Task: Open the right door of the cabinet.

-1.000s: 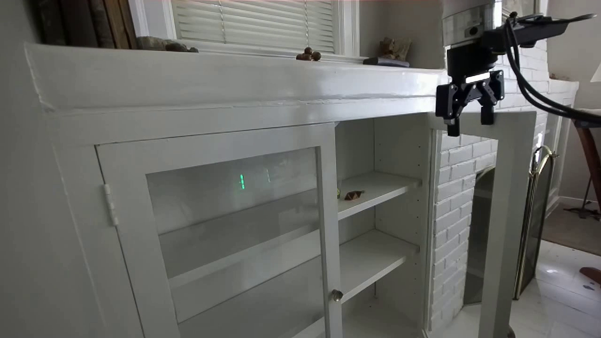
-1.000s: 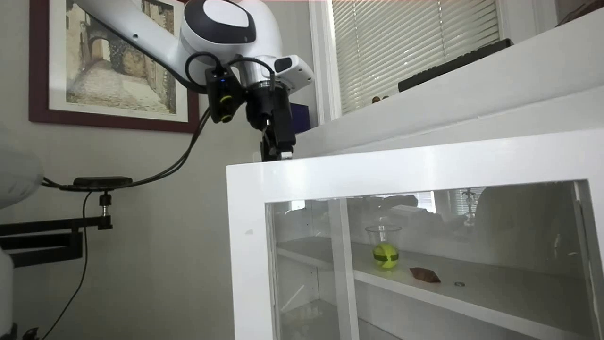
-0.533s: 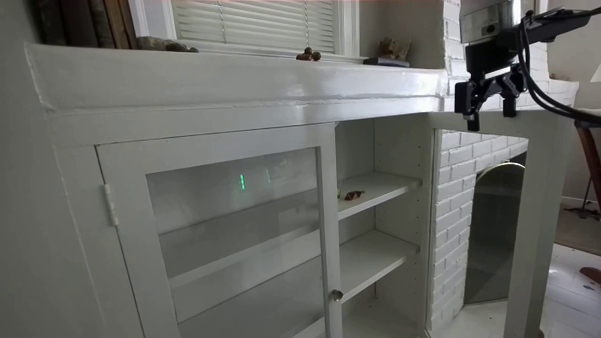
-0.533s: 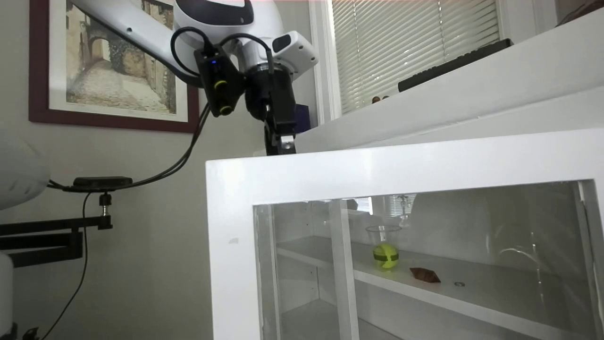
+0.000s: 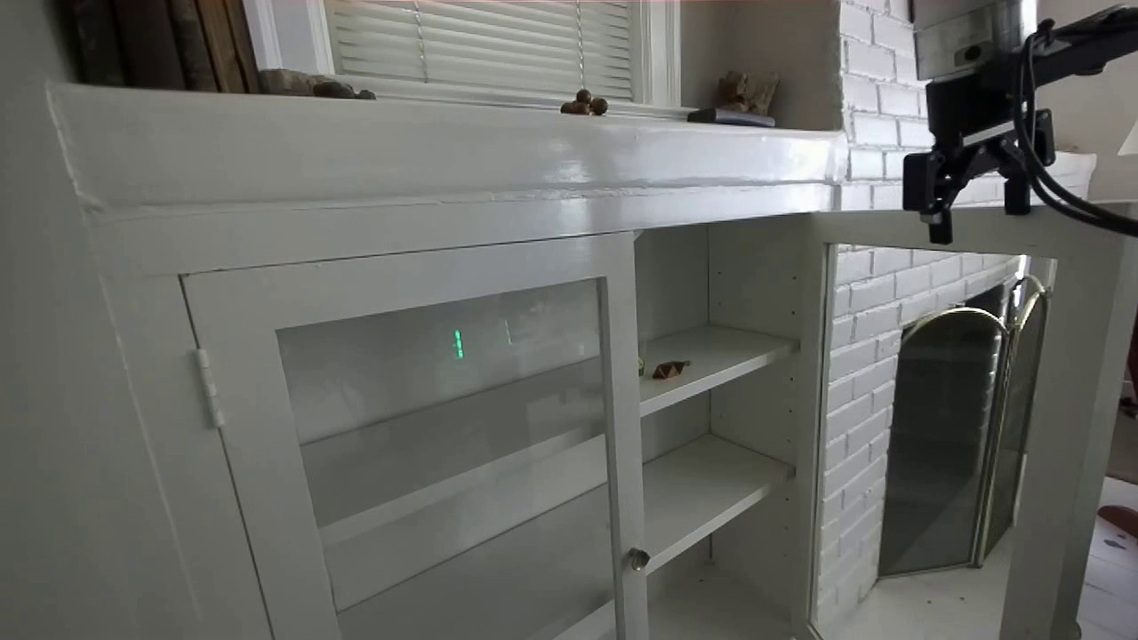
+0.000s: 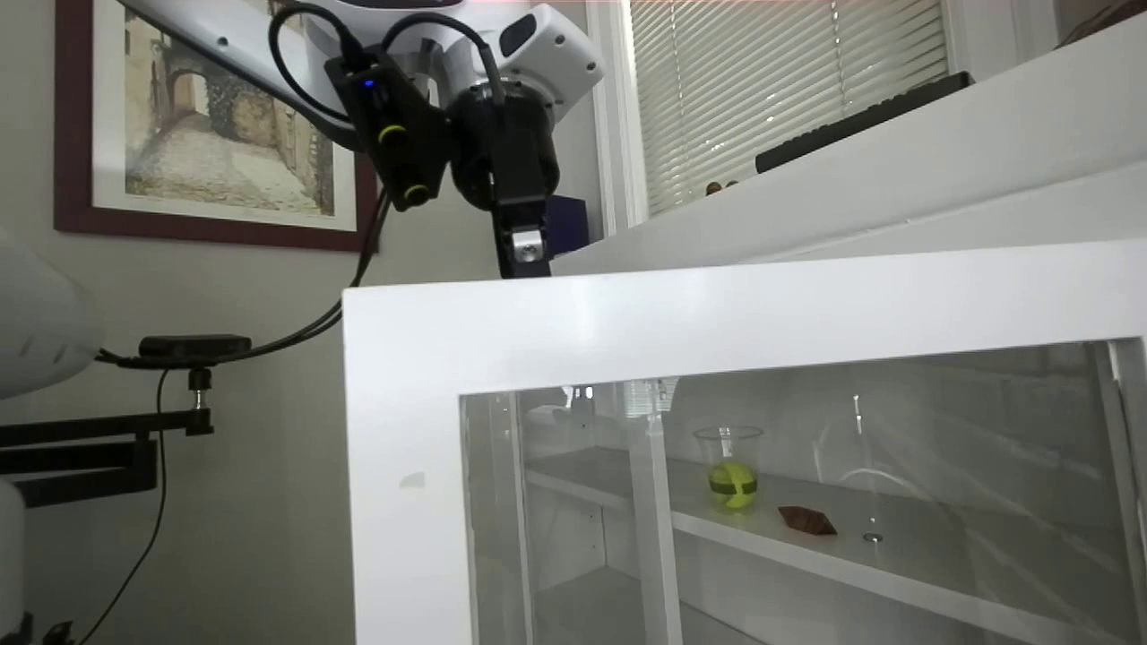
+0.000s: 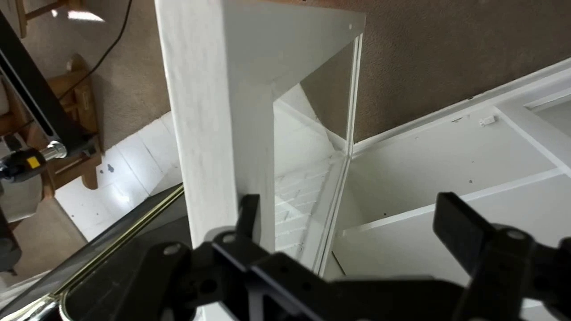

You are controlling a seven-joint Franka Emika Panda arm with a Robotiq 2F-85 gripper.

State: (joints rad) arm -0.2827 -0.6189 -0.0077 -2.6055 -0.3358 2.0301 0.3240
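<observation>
The right door of the white cabinet stands wide open, swung outward on its hinge side by the fireplace. Its white frame and glass pane also show in an exterior view and in the wrist view. My gripper is open and empty at the door's top rail. In the wrist view the gripper has one finger against the rail's inner face, and the other finger over the cabinet side. In an exterior view the fingertips are partly hidden behind the rail. The right door's knob is not visible.
The left glass door with its knob is closed. A dark arched fireplace screen stands beyond the right door, beside white brick. A cup with a green ball and a brown object sit on a shelf.
The right door has swung farther open, away from the cabinet. My gripper has moved along with it, staying open at the top rail.
</observation>
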